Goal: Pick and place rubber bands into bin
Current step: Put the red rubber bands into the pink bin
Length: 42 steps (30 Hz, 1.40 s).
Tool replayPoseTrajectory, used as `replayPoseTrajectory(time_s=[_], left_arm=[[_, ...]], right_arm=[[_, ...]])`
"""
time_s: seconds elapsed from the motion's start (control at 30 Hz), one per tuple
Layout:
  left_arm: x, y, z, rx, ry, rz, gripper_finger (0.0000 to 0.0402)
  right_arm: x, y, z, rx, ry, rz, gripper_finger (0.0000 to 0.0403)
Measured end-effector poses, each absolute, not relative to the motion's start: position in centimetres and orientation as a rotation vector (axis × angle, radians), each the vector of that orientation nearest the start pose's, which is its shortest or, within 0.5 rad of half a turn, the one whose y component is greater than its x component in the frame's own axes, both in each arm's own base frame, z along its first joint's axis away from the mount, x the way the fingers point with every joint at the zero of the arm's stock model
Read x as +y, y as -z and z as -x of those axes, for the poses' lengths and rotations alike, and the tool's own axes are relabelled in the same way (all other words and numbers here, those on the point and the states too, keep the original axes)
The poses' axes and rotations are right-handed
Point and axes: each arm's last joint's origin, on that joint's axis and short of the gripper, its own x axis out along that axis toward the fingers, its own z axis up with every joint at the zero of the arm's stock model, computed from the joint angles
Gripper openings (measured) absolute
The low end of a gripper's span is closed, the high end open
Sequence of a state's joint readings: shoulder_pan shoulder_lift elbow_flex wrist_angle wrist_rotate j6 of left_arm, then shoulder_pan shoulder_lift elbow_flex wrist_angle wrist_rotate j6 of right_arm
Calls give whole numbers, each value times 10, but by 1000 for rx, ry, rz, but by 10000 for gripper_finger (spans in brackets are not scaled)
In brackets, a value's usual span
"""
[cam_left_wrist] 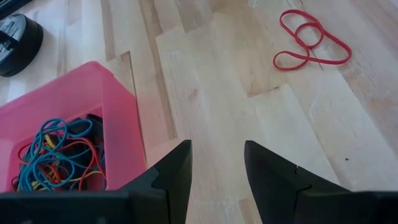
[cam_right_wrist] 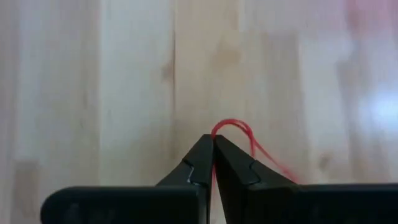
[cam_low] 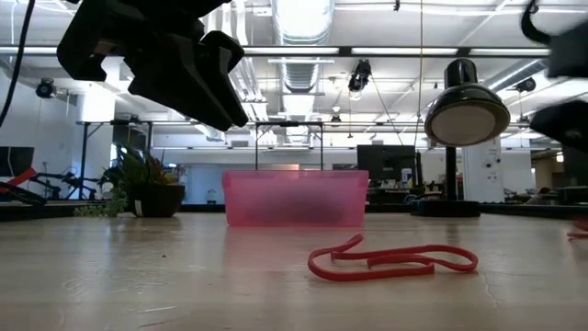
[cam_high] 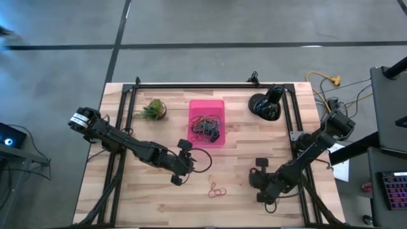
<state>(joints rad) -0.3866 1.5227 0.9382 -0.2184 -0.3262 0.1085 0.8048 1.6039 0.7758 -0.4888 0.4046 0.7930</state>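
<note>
The pink bin (cam_high: 206,102) (cam_low: 294,198) (cam_left_wrist: 81,93) stands at the table's far middle and holds a tangle of coloured rubber bands (cam_high: 206,127) (cam_left_wrist: 59,155). Loose red rubber bands (cam_high: 217,189) (cam_low: 395,259) (cam_left_wrist: 311,38) lie flat on the wood near the front edge. My left gripper (cam_high: 183,162) (cam_left_wrist: 217,162) hovers open just in front of the bin, touching nothing. My right gripper (cam_high: 257,181) (cam_right_wrist: 213,146) is to the right of the loose bands and is shut on a thin red rubber band (cam_right_wrist: 233,127). My right gripper pinches a thin red rubber band (cam_right_wrist: 216,134) between its two fingertips. A small loop of it sticks out past the tips, and a strand trails off to one side. The fingers slant steeply down at the table. Whether the band is clear of the wood does not show.
A small green plant (cam_high: 152,109) (cam_low: 138,184) stands left of the bin. A round black object (cam_high: 266,105) (cam_low: 466,110) (cam_left_wrist: 18,37) stands right of it. A black frame (cam_high: 210,84) runs along the table's far and side edges. Bare wood lies between the two arms.
</note>
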Motion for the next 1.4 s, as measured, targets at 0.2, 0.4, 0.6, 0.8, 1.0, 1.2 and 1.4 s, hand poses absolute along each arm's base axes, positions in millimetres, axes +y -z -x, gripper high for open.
replayPoseTrajectory(time_s=[0.2, 0.4, 0.6, 0.8, 1.0, 1.2, 1.4], left_arm=[[-109, -213, -291, 752, 98, -384, 132], [-109, -213, -291, 752, 99, -384, 132], [-109, -213, -291, 751, 99, -384, 132], [-109, -213, -291, 751, 99, -384, 132], [-109, -213, -291, 751, 99, -384, 132], [-109, -213, -291, 751, 99, -384, 132], [-109, -213, -291, 751, 99, -384, 132]], right_arm=[[191, -154, -202, 1010, 67, 157, 8], [198, -179, -216, 857, 80, 346, 8], [197, -204, -235, 727, 163, 524, 8], [173, -219, -263, 721, 251, 552, 8], [129, -225, -292, 742, 386, 524, 8], [76, -230, -319, 739, 470, 456, 9], [26, -234, -338, 709, 431, 342, 9]])
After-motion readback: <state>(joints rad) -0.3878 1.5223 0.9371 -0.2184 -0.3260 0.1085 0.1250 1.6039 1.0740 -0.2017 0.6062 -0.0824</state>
